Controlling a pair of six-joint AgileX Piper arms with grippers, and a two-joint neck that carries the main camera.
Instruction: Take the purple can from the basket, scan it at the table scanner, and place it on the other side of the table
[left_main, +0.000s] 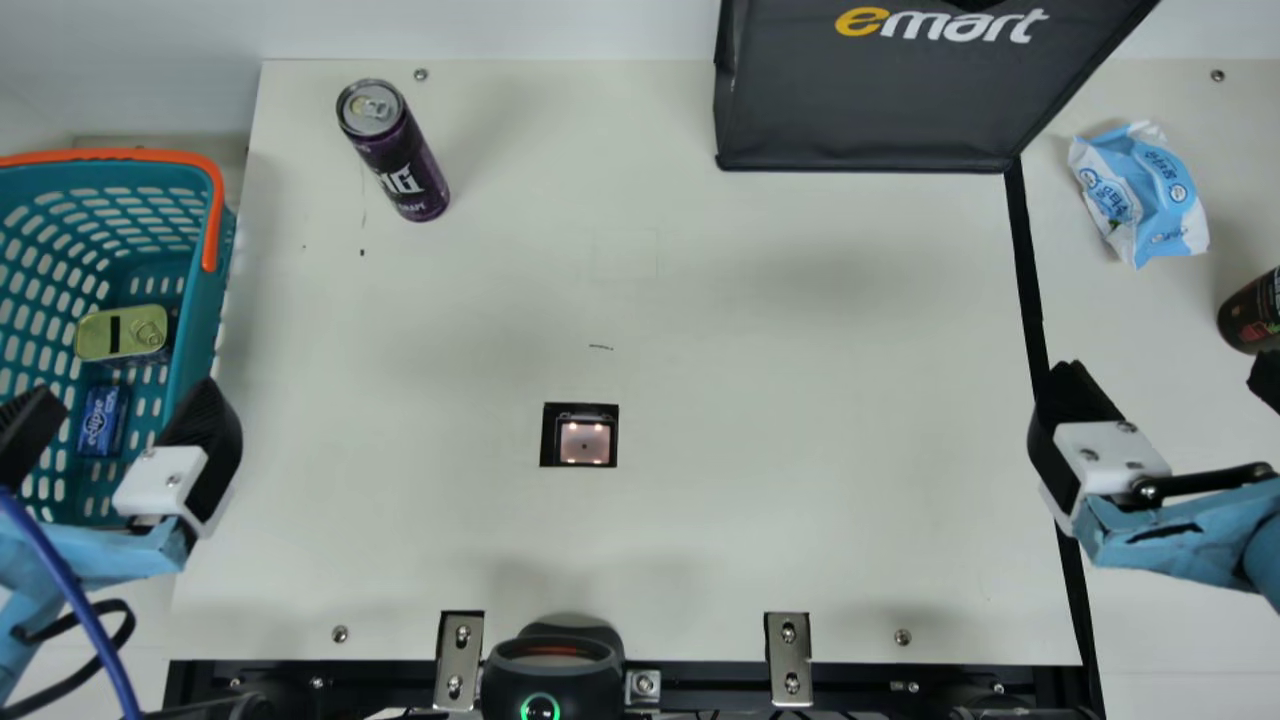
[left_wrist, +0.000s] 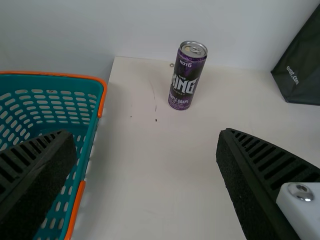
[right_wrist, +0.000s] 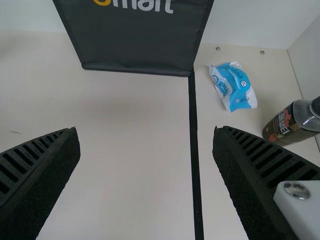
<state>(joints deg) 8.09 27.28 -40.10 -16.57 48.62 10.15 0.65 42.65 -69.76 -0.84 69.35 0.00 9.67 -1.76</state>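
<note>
The left claw (left_main: 125, 400) hangs with its two ribbed fingers wide apart and nothing between them, above the near part of the teal basket (left_main: 203, 310), one finger over the basket and the other by its right-hand side; the right claw (left_main: 1168, 375) is likewise spread and holding nothing, over the right-hand part of the cream counter (left_main: 760, 380). The purple can (left_main: 412, 165) stands upright on the counter, beyond the left claw and to its right, outside the basket and well apart from both claws. Inside the basket, a yellow-green tin (left_main: 95, 338) lies ahead of the left claw; a blue packet (left_main: 100, 420) lies near it. The table scanner (left_main: 585, 442) sits between the two claws, its small lights lit; the big black bag (left_main: 860, 110) stands beyond the right claw and to its left; a blue-and-white packet (left_main: 1140, 195) lies beyond that claw, and a dark bottle (right_wrist: 285, 125) is beyond it to the right; a black strip (left_main: 1028, 270) runs along the counter, beneath the right claw.
</note>
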